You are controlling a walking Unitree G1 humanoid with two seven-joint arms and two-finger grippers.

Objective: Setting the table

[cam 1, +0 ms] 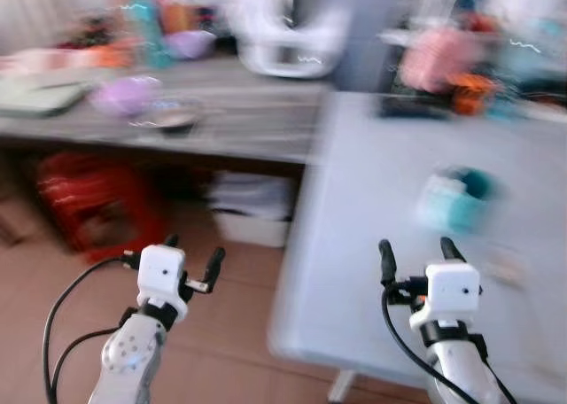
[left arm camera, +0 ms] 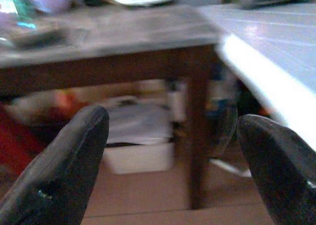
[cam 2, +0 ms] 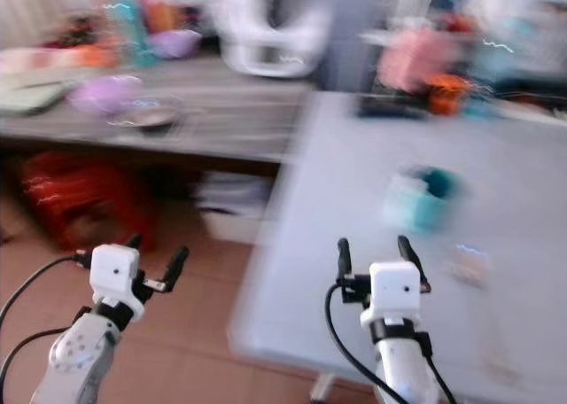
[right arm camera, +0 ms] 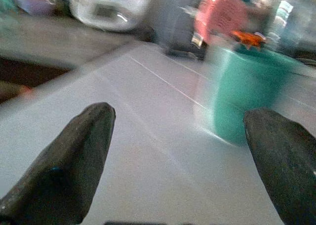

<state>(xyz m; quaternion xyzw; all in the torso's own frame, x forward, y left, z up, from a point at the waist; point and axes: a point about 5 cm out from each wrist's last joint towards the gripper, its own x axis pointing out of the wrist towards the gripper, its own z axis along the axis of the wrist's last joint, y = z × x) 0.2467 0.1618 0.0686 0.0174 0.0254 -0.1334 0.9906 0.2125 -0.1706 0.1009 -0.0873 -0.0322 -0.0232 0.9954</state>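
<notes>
Here, a blurred teal cup (cam 1: 456, 200) is seen right of centre on the pale table (cam 1: 372, 244). The right gripper (cam 1: 421, 253) is held over the table's lower edge, fingers spread and empty. The left gripper (cam 1: 190, 253) is likewise spread, lower left above the floor.

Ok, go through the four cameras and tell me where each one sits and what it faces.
Left eye view: on the head, looking forward and down at the white table and wooden bench; both arms show, left gripper and right gripper open.
Right eye view: the head's other eye, same blurred scene, with the teal cup on the table.
Left wrist view: along the left fingers, toward the bench's underside.
Right wrist view: along the right fingers, over the table toward the cup.
Shared: both wrist views catch the white table.
</notes>
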